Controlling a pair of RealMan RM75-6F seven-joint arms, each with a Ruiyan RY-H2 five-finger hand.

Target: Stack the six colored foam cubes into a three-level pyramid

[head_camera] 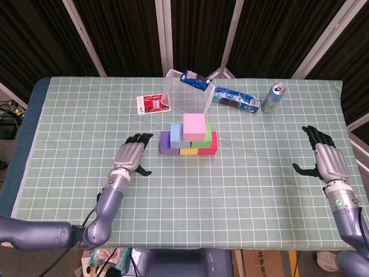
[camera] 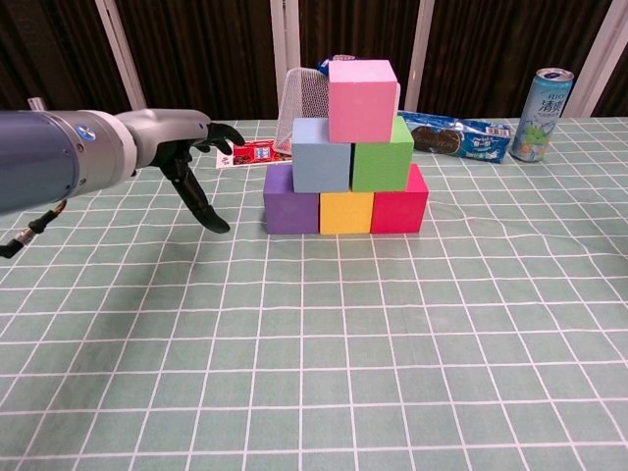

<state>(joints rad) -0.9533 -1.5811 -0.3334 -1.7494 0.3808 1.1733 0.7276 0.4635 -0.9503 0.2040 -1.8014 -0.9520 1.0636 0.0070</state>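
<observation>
Nearest the robot, both robot hands are over the green gridded table and hold nothing. The left robot hand has its fingers spread and its thumb hanging down toward the cloth; it sits just beside the purple cube, apart from it, which looks like a position for nudging or steadying the base row rather than for lifting anything. The right robot hand is well apart from the stack near the table's right edge, also open with fingers apart, probably parked out of the way so it cannot knock the cubes.

In the middle of the table stands the pyramid. The bottom row is the purple cube, a yellow cube and a red cube, touching side by side. On them rest a light blue cube and a green cube, each bridging two lower cubes. The pink cube tops them, sitting slightly toward the right. By the look of it, all three levels are in place and the task is essentially done.

Behind the stack lies a clear mesh basket on its side, with a red card to its left, a blue cookie packet and a drink can to its right.
</observation>
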